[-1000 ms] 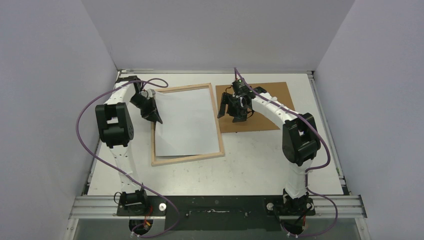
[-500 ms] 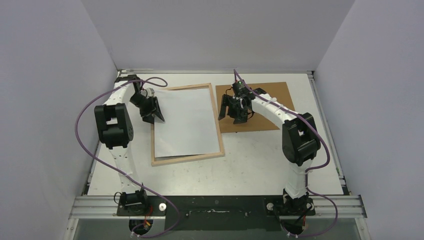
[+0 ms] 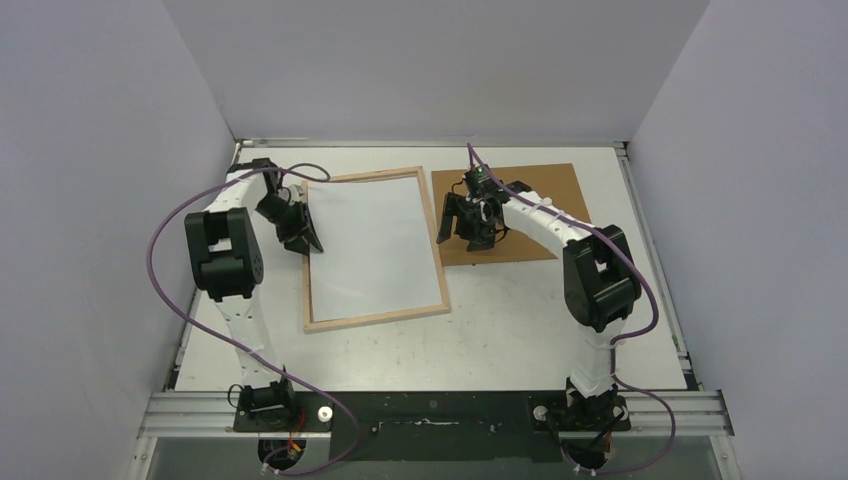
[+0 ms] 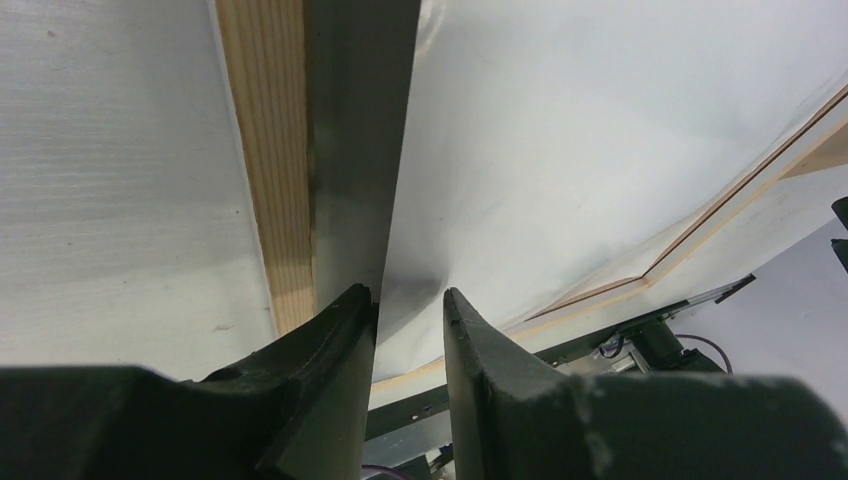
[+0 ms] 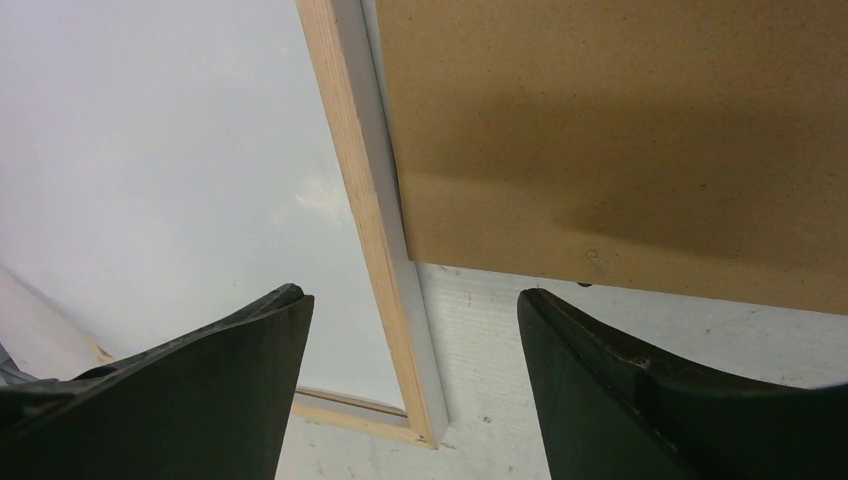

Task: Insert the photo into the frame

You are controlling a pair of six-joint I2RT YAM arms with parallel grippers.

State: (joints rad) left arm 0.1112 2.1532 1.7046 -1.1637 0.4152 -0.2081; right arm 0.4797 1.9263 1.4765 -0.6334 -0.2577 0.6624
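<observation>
1. The photo is lying blank white side up inside the frame, which is resting pale wood side up on the table, left of centre.
2. In the left wrist view, the photo's left edge is riding slightly above the frame's left rail, casting a dark band.
3. The left arm is reaching far and folding back, its left gripper angling down onto that edge.
4. The left gripper is standing a narrow gap apart, with the sheet's edge running into the gap, not pinched.
5. The right gripper is hovering spread wide and empty, the arm arching inward.
6. In its wrist view, the right gripper is straddling the frame's right rail and the left edge of the brown backing board, which is lying just beside it.
7. Bare table is lying open on the near side.
</observation>
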